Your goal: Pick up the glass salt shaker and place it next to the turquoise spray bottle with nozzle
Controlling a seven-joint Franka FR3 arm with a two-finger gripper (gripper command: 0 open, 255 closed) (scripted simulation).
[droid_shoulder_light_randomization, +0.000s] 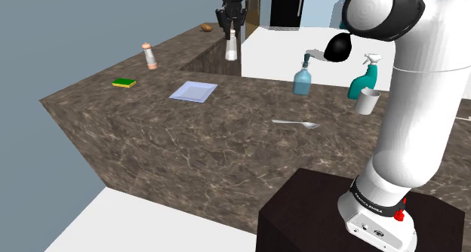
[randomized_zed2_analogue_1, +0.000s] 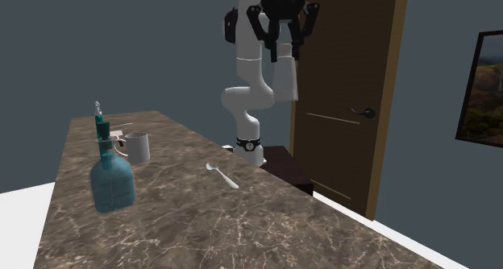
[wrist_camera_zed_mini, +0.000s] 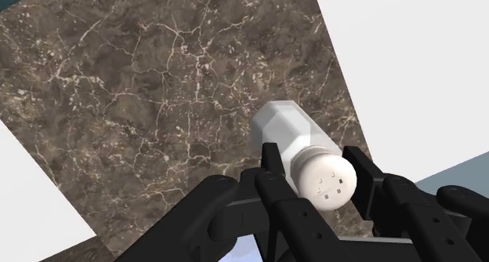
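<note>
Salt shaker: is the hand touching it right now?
Touching. The wrist view shows the hand clasping the salt shaker between both fingers, with no gap on either side.

Brown door [randomized_zed2_analogue_1: 347, 74] in blue-grey wall [randomized_zed2_analogue_1: 121, 42]

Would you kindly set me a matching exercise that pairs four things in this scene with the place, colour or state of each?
Things:
1. salt shaker
2. spoon
3. mug
4. sponge

Descriptions:
A. lying flat in the middle of the counter
B. green on top, yellow at the side
C. clasped in the gripper, lifted off the counter
D. standing upright close by the turquoise spray bottle

Pairs: 1-C, 2-A, 3-D, 4-B.
</note>
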